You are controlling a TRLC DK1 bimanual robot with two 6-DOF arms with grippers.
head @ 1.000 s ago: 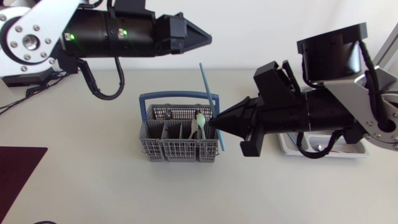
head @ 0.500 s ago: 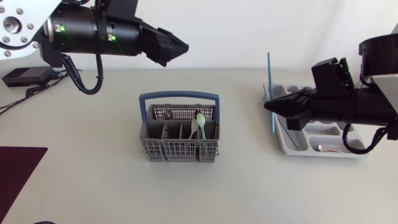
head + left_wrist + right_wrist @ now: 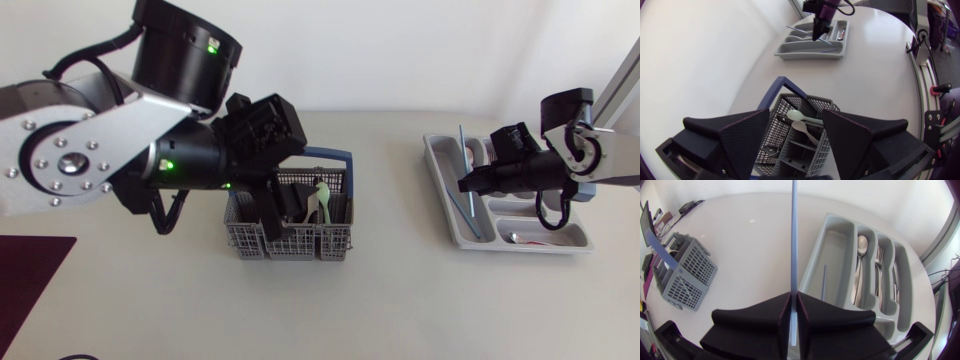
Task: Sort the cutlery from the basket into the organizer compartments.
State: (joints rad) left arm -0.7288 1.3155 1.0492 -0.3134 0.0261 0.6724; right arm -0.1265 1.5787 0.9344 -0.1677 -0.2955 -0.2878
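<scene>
The pale table carries a grey basket with a blue handle near its middle, and a grey organizer well apart from it on the right side.

In the head view the left gripper hangs directly over the basket, but there its fingers cover each other. The left wrist view makes it clear: the two fingers stand wide apart and hold nothing, and the basket lies below, between them. This view also shows two pale spoons lying in the basket.

The right gripper is over the organizer. The right wrist view shows its fingers pressed together on a thin blue stick, which runs straight out ahead of them, over the edge of the long compartment on the side toward the basket. This view also shows what is in the organizer: a second blue stick in the long compartment, a metal spoon in the next one, and forks beside it.
</scene>
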